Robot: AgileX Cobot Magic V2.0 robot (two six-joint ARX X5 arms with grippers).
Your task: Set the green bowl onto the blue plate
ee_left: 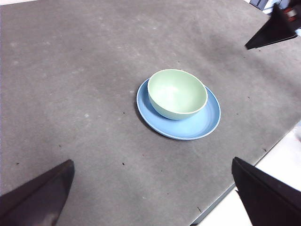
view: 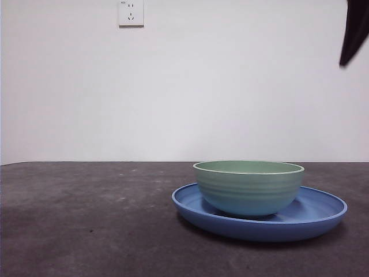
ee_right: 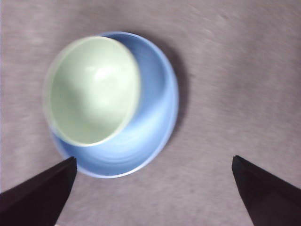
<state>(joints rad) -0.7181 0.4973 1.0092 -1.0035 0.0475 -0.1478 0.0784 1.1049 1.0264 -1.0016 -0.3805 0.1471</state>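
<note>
The pale green bowl (view: 249, 187) sits upright inside the blue plate (view: 320, 213), off-centre toward one rim, and nothing is holding it. From high above, the left wrist view takes in the bowl (ee_left: 177, 93) and plate (ee_left: 207, 122) together, and my left gripper (ee_left: 152, 161) is open and empty, far from them. My right gripper (ee_right: 153, 158) hangs open above and beside the plate (ee_right: 150, 122) with the bowl (ee_right: 91, 89) in it, gripping nothing. The right gripper's black jaw (ee_left: 273, 30) also shows in the left wrist view.
The dark grey table mat (view: 86, 219) stretches around the plate. Its edge (ee_left: 235, 188) and a white floor strip lie close to the plate on one side. A black arm tip (view: 353, 34) shows at the front view's top right. A wall socket (view: 131, 12) is behind.
</note>
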